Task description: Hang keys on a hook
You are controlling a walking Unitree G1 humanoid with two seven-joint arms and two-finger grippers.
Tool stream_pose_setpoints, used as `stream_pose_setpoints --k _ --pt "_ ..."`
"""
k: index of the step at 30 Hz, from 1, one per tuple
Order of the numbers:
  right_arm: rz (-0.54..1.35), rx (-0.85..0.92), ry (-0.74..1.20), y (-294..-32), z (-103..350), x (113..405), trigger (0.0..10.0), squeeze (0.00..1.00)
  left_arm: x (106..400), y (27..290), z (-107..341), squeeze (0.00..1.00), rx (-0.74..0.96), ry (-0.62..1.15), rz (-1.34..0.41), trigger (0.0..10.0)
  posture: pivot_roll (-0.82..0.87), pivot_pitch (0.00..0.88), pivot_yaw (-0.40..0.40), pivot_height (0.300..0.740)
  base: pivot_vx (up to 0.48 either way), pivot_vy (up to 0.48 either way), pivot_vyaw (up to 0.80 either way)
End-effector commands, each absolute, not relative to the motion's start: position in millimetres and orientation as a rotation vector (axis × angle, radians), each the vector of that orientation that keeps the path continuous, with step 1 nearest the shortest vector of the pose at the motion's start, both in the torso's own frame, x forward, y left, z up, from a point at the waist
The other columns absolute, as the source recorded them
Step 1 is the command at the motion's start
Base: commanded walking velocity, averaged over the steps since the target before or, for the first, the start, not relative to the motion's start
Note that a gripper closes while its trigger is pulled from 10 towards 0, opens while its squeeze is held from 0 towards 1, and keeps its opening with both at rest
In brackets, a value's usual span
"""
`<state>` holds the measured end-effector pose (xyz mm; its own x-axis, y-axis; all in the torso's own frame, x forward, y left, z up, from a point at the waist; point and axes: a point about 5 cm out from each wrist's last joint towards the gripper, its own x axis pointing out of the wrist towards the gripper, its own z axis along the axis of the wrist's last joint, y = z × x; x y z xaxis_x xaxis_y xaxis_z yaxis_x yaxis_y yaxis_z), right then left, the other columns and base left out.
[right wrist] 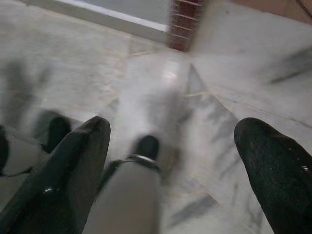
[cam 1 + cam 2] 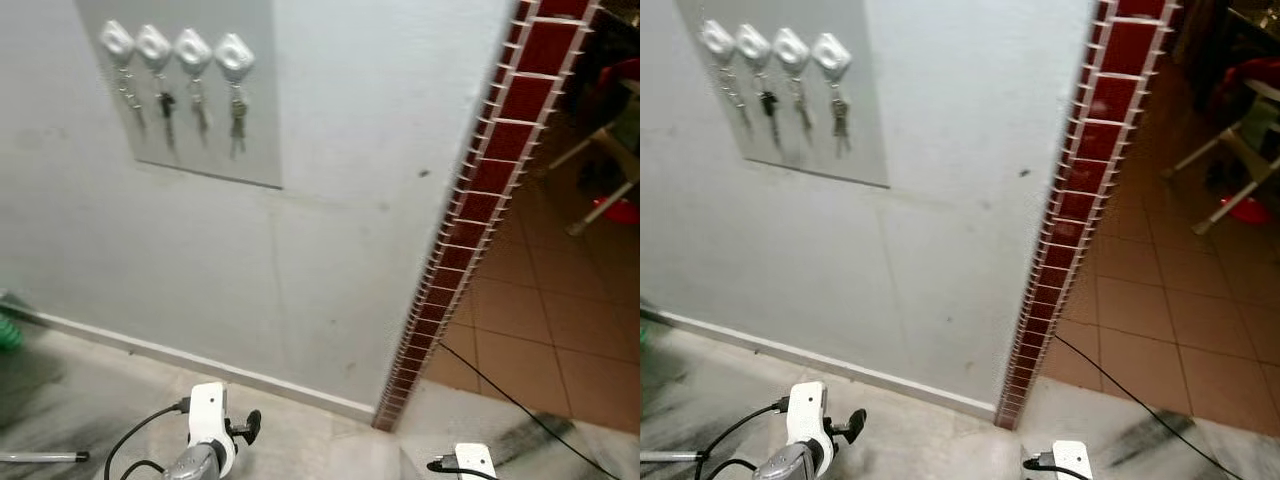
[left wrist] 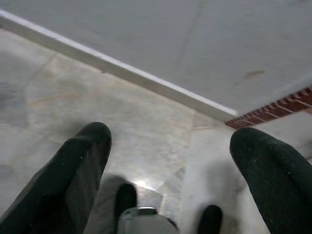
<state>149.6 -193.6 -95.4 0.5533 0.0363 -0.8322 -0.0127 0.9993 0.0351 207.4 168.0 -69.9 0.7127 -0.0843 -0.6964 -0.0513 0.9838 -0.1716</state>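
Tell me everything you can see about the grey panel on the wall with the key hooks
The grey panel is a flat, smooth, rectangular sheet fixed flush to the pale wall, slightly darker than it. Its top runs out of the picture. Four rounded silver-white hooks sit in a row near the top, close together. A bunch of keys hangs from each; one bunch has a dark-headed key. The lower part of the panel is bare. A red tiled corner stands off to its right.

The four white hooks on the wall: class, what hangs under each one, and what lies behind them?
Under each of the four hooks hangs a bunch of keys. Behind them is a grey panel on the wall. What the panel covers cannot be seen.
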Motion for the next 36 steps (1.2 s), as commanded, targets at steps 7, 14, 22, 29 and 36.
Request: stream_pose_setpoints --k 7,14,22,29,36 --pt "0.022 0.017 0.986 -196.4 -95.2 149.1 10.0 0.00 211.0 167.1 -68.1 0.00 -0.185 0.773 -0.019 10.0 0.01 0.000 -0.024 0.740 0.000 0.000 0.00" --pt "0.027 0.001 0.985 -195.9 -94.8 150.7 10.0 0.00 211.5 165.7 -68.0 0.00 -0.187 0.775 -0.025 10.0 0.01 0.000 -0.024 0.740 0.000 0.000 0.00" --pt "0.044 -0.005 0.986 -194.1 -94.7 151.3 10.0 0.00 210.6 164.4 -68.4 0.00 -0.170 0.776 -0.049 10.0 0.01 0.000 -0.020 0.740 0.000 0.000 0.00" --pt "0.112 -0.040 0.992 -189.7 -95.5 150.0 10.0 0.00 210.2 162.7 -67.9 0.00 -0.116 0.768 -0.110 10.0 0.00 0.000 -0.014 0.740 0.000 0.000 0.00" --pt "0.112 -0.040 0.992 -189.7 -95.5 150.0 10.0 0.00 210.2 162.7 -67.9 0.00 -0.116 0.768 -0.110 10.0 0.00 0.000 -0.014 0.740 0.000 0.000 0.00"
